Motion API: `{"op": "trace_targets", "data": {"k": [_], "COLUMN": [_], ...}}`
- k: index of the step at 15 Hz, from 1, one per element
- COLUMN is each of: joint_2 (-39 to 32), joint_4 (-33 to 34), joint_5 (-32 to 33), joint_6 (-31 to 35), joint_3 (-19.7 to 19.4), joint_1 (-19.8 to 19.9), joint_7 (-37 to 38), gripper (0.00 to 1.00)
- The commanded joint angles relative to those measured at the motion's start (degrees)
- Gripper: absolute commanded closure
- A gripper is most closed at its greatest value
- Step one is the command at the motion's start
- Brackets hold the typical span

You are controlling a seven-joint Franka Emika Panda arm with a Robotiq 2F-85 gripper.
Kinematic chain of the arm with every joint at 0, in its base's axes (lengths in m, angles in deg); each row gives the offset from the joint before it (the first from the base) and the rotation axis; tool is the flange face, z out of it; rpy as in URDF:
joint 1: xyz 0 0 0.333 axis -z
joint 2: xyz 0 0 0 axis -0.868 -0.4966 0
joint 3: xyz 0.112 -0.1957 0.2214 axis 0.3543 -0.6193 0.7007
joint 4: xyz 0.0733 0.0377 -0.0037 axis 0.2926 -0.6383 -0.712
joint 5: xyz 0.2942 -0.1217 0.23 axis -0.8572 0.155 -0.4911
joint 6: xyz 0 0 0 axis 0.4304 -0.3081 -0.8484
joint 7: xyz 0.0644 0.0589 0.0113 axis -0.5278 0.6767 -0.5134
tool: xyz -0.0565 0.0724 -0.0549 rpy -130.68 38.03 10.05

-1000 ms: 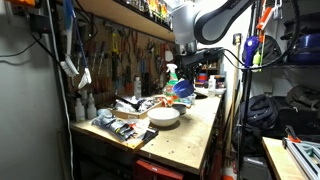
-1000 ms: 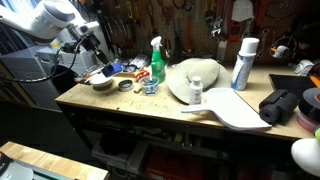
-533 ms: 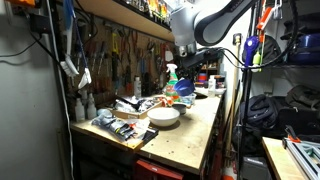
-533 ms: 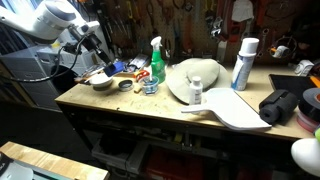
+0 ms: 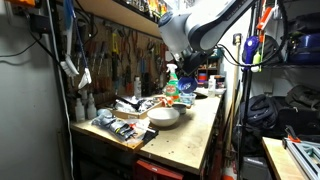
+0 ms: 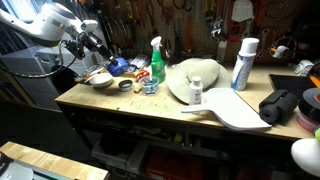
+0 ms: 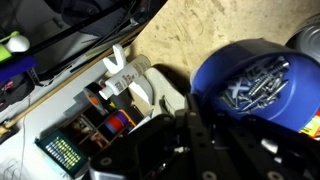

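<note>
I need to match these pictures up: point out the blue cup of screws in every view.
In an exterior view: blue cup, centre, just above the white bowl.
In an exterior view: blue cup, left of centre, left of the spray bottle.
Wrist view: blue cup fills the right side, screws inside.
Shared landmark: the wooden bench top.

a round blue cup (image 7: 250, 85) filled with silver screws, open side up, held above the workbench (image 7: 230, 25).

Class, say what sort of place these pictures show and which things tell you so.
Probably a home workshop or garage: hand tools hang on the wall, a wooden workbench stands before it, and a blue cup holds screws.
</note>
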Motion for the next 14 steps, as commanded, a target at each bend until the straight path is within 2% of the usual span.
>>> {"op": "trace_targets", "data": {"k": [1, 8, 14], "joint_2": [-3.3, -8.9, -11.8], "joint_4": [2.8, 5.6, 6.7], "joint_5": [4.8, 11.9, 12.8], "joint_6": [-5.9, -17.0, -18.0], "joint_3": [-0.1, 0.1, 0.0], "joint_1": [-3.0, -6.4, -6.9], "joint_7": [1.4, 1.0, 0.1], "gripper": [0.93, 0.93, 0.93]}}
